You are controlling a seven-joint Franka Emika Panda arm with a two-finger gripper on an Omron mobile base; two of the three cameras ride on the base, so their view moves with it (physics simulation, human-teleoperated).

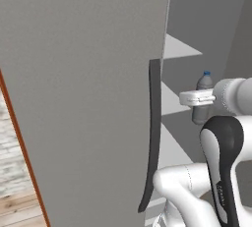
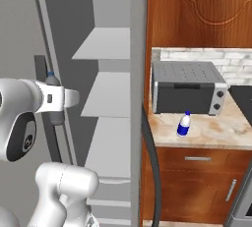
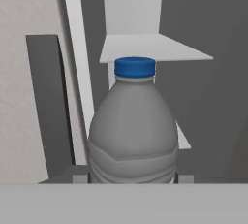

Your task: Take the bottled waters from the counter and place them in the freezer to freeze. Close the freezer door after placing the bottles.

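Gripper [image 1: 199, 98] clamped on grey bottle [image 3: 133, 136], blue cap at 12 o'clock, held upright in front of open freezer [image 2: 106, 98] with shelves. 2nd bottle [image 2: 184, 124] stands on counter [image 2: 216, 132], toaster oven [image 2: 187, 88] behind.

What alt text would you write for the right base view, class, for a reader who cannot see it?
A white robot arm holds a grey bottle in its gripper at the open freezer with pale shelves. To the right, a second bottle with a blue label stands on the counter before a toaster oven.
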